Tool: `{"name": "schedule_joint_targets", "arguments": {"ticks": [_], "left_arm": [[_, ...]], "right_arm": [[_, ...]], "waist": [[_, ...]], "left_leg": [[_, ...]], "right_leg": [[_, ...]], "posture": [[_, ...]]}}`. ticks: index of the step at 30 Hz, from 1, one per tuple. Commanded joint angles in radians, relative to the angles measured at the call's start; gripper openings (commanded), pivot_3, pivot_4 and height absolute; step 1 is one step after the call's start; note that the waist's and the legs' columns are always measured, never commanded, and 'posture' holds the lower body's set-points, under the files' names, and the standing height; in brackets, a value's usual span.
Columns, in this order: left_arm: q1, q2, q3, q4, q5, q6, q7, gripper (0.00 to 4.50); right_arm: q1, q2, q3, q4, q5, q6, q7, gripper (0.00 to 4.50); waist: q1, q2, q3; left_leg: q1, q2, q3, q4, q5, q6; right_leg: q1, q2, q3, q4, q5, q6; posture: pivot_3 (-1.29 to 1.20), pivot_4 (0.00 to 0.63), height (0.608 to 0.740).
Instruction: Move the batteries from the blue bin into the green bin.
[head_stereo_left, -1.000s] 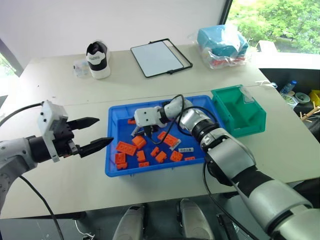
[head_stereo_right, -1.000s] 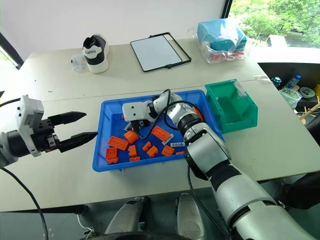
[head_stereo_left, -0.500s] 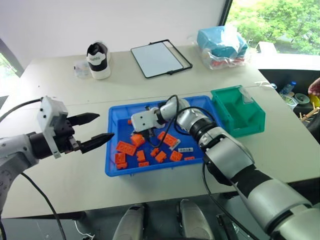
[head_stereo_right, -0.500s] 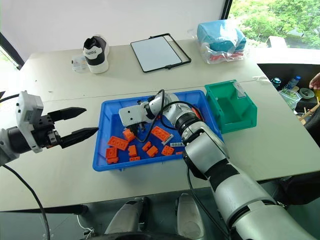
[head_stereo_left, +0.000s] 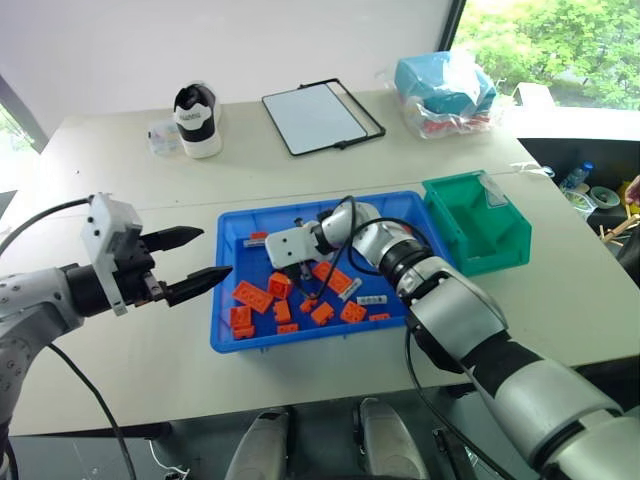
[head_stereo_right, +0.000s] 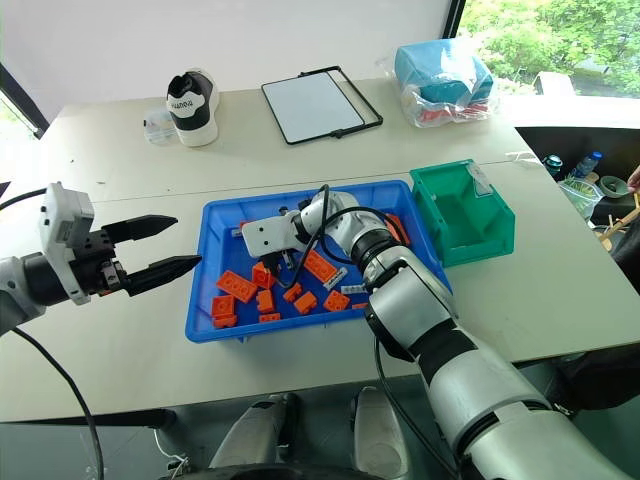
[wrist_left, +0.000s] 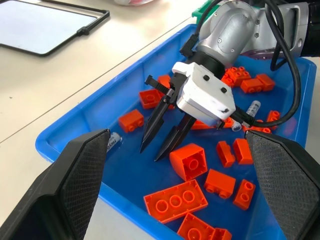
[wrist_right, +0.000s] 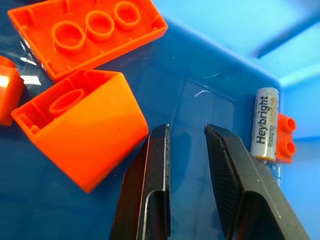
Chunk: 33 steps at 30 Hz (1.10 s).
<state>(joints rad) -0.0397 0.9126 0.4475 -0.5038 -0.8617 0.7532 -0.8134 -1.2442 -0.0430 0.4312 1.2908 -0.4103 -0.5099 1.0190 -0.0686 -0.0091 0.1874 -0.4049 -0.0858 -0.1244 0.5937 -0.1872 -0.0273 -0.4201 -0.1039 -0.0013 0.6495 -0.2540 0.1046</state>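
The blue bin lies mid-table with several orange bricks in it. My right gripper points down into its left half, fingers a narrow gap apart with nothing between them, right beside an orange block. One of the batteries, silvery and labelled, lies on the bin floor a short way past the fingertips next to a small brick. Another battery lies near the bin's front right. The green bin stands empty against the blue bin's right end. My left gripper hovers open, left of the blue bin.
At the back of the table are a black-and-white cap, a black-framed white board and a blue bagged bundle. Clutter lies off the table's right edge.
My right gripper's fingers have drawn much closer together over the bin floor beside the orange block. The left arm has stayed where it was.
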Motion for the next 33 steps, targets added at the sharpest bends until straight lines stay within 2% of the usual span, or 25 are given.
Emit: {"name": "schedule_joint_targets", "arguments": {"ticks": [1,8,13,19,25,29,33], "left_arm": [[0.010,0.009,0.009,0.011,0.019,-0.026,-0.025,4.50],[0.049,0.002,-0.005,0.096,0.077,-0.058,-0.072,4.50],[-0.053,0.026,-0.019,0.257,0.116,-0.070,-0.093,4.50],[-0.142,0.046,-0.060,0.368,0.171,-0.099,-0.139,4.50],[-0.154,0.023,-0.060,0.327,0.162,-0.087,-0.132,4.50],[-0.098,0.009,-0.051,0.246,0.148,-0.079,-0.136,4.50],[-0.072,0.004,-0.029,0.194,0.127,-0.061,-0.122,4.50]], "right_arm": [[-0.024,0.013,-0.063,-0.034,0.067,0.050,0.021,1.15],[-0.029,0.011,-0.130,-0.168,0.157,0.188,0.085,1.15],[0.018,0.012,-0.092,-0.258,0.129,0.251,0.053,1.15],[0.011,0.032,-0.086,-0.244,0.124,0.294,-0.022,1.15],[-0.014,0.053,-0.086,-0.162,0.102,0.385,-0.142,1.15],[0.004,0.073,-0.073,-0.153,0.100,0.415,-0.124,1.15],[-0.010,0.078,-0.066,-0.120,0.082,0.430,-0.173,1.15]], "waist": [[0.000,0.000,0.000],[0.000,0.000,0.000],[0.001,0.000,0.000],[0.000,0.000,0.000],[-0.001,0.000,0.000],[-0.002,0.000,0.000],[-0.001,0.000,0.000]], "left_leg": [[0.000,0.000,0.000,0.000,0.000,0.000],[-0.002,0.001,0.000,0.000,0.000,0.000],[-0.002,0.002,0.000,0.000,0.000,-0.001],[-0.003,0.002,0.000,0.000,0.000,-0.001],[-0.003,0.002,0.001,0.000,0.000,-0.002],[-0.003,0.003,0.002,-0.001,0.000,-0.002],[-0.003,0.004,0.002,-0.001,0.000,-0.003]], "right_leg": [[0.000,0.000,0.000,0.000,0.000,0.000],[-0.003,0.001,0.000,0.000,0.000,0.000],[-0.003,0.001,0.000,0.000,0.000,-0.001],[-0.004,0.001,0.000,0.000,0.001,-0.001],[-0.005,0.002,0.000,0.000,0.001,-0.001],[-0.006,0.001,0.001,0.000,0.001,-0.001],[-0.006,0.002,0.001,0.000,0.001,-0.002]], "posture": [[0.00,0.150,0.731],[0.00,0.150,0.731],[0.00,0.150,0.731],[0.00,0.150,0.731],[0.00,0.150,0.731],[0.00,0.150,0.731],[0.00,0.150,0.731]]}}
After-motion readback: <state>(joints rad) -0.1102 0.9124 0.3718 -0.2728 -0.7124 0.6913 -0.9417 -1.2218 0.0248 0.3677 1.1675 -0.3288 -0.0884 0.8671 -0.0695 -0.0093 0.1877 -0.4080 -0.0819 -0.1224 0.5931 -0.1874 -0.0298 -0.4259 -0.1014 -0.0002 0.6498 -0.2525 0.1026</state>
